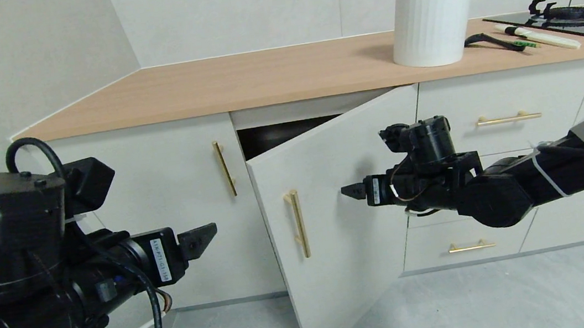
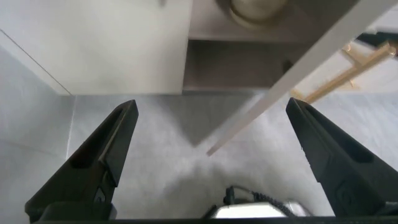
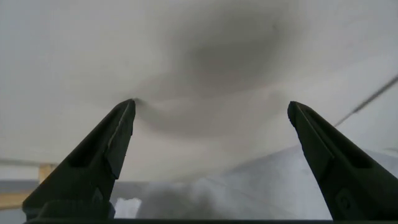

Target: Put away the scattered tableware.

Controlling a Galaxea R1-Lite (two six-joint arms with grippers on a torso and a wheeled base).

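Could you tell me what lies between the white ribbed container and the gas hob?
In the head view, a black utensil and a long white utensil lie there on the wooden counter.

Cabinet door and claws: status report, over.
Left claw open, empty. Right claw open, facing ajar cabinet door. Utensils on countertop beside white container.

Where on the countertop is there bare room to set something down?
The countertop is bare from the wall corner at the left across to the white ribbed container. It is crowded right of the container, where utensils lie between it and the stove.
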